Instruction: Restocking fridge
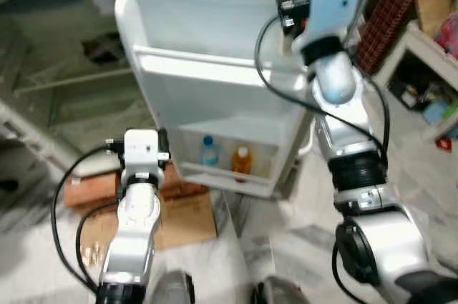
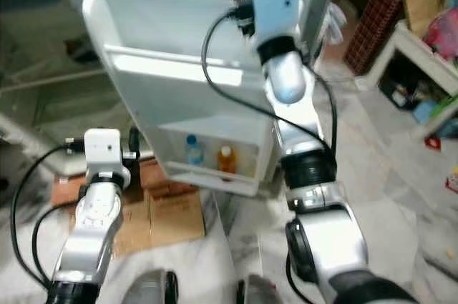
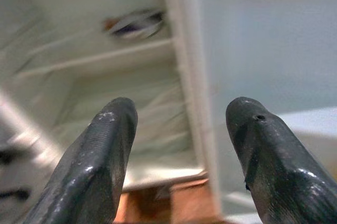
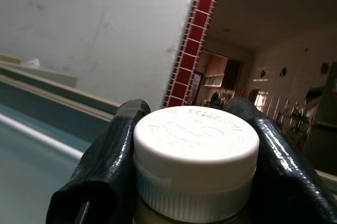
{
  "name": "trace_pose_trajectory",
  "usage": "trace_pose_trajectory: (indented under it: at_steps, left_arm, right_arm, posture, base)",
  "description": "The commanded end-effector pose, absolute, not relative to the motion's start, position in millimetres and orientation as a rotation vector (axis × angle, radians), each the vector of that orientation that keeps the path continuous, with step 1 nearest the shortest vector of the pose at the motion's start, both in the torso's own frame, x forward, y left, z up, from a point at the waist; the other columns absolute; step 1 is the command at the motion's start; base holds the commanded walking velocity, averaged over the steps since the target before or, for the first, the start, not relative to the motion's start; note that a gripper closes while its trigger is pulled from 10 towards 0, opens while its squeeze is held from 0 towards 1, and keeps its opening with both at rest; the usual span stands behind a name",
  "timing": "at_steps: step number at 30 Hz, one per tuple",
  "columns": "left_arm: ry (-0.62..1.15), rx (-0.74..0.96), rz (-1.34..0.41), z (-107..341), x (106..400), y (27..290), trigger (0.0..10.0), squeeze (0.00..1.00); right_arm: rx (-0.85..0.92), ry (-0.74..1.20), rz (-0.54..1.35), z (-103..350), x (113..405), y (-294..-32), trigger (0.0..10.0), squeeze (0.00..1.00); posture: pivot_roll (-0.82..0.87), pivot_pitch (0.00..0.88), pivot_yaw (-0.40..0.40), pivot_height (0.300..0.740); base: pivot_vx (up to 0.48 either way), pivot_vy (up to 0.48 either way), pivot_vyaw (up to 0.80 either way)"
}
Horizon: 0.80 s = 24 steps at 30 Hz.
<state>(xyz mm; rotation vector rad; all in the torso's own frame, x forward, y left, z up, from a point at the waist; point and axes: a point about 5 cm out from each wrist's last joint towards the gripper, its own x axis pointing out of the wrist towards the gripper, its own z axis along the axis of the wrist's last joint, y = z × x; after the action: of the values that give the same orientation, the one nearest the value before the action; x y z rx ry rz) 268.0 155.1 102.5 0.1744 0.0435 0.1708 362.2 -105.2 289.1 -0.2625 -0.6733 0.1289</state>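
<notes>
Jar: a white-capped jar [image 4: 196, 161] sat between the two black fingers of my right gripper [image 4: 195, 166], raised high by the top edge of the open fridge door [image 1: 215, 82].
Grip: my fingers [image 4: 108, 166] pressed on either side of the ribbed white cap, just under its rim; the body below was hidden, so I could not tell glass from plastic.
Handling: I judged the cap stiff and its ribbing a fair hold, but a smooth body could slip, and if glass it would break on the tiled floor [image 2: 401, 204].
Better hold: I judged the shoulder below the cap safer than the cap alone, which might turn loose.
Weight: unknown; I could not see how full it was.
Left gripper: my left gripper [image 3: 179, 150] was spread wide with nothing in it, low beside the door and pointed at the fridge shelves [image 3: 100, 60].
Door shelf: a blue-capped bottle [image 1: 209, 152] and an orange bottle [image 1: 242, 161] stood side by side in the lowest door shelf.
Nearby: cardboard boxes [image 1: 179, 211] lay on the floor below the door.
</notes>
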Motion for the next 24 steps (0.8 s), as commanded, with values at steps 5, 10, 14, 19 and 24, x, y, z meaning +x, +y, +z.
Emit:
trace_pose_trajectory:
  at_steps: [5,10,14,19,24]
  left_arm:
    - [0.058,0.188,0.191,100,265,160,10.0,0.00]
    - [0.060,0.194,0.185,100,266,159,10.0,0.00]
    - [0.062,0.195,0.185,100,265,159,10.0,0.00]
    - [0.065,0.199,0.192,100,263,161,10.0,0.00]
    - [0.070,0.200,0.194,99,263,161,10.0,0.00]
  right_arm:
    - [-0.250,-0.630,0.084,273,362,-108,10.0,0.00]
    - [-0.277,-0.587,0.058,253,359,-102,10.0,0.00]
    - [-0.283,-0.571,0.047,247,359,-101,10.0,0.00]
    - [-0.329,-0.512,-0.001,234,364,-100,10.0,0.00]
    - [-0.338,-0.422,-0.024,221,370,-103,10.0,0.00]
  posture:
    - [0.02,0.111,0.000,0.740]
    - [0.03,0.113,-0.002,0.740]
    - [0.04,0.112,-0.002,0.740]
    - [0.05,0.113,-0.004,0.740]
    - [0.05,0.116,-0.004,0.740]
  base:
    - [0.000,0.000,0.00]
    - [0.000,0.000,0.00]
    - [0.000,0.000,0.00]
    - [0.000,0.000,0.00]
    - [0.000,0.000,0.00]
